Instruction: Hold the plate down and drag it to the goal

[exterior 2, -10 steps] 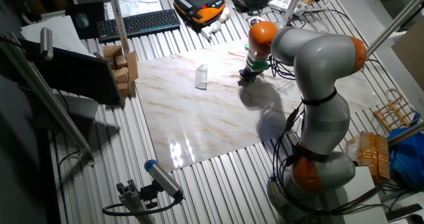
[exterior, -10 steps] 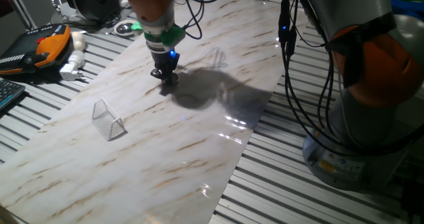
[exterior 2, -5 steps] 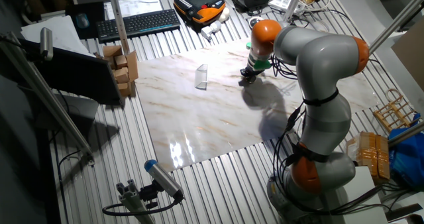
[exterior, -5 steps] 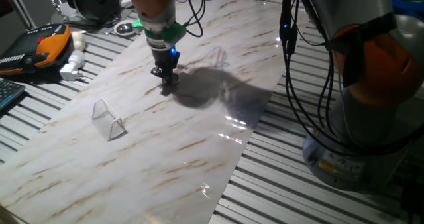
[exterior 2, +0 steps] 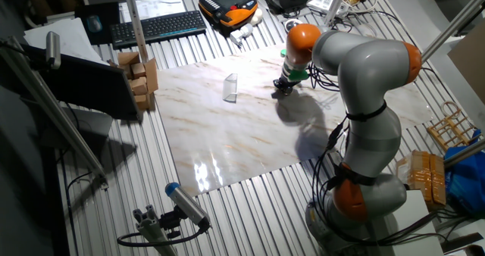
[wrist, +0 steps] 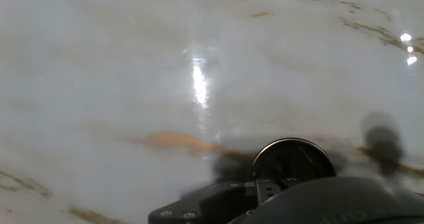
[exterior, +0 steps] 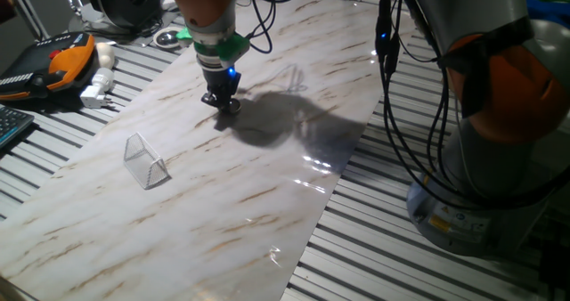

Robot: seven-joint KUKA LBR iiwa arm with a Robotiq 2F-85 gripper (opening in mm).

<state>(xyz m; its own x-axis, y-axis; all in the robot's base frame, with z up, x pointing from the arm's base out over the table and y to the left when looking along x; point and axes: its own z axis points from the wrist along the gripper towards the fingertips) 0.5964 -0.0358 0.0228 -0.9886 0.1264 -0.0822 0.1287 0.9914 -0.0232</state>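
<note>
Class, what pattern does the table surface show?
White marble with thin brown streaks, clearest in one fixed view.

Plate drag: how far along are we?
Done: the gripper is down at the plate on the marble board. In hand: pressing the plate, judging by the hand view. Left: nearly the whole drag; the goal stands well apart.

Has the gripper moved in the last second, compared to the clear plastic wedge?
Barely. The gripper sits almost where it was, far from the wedge, after only a tiny wobble.
</note>
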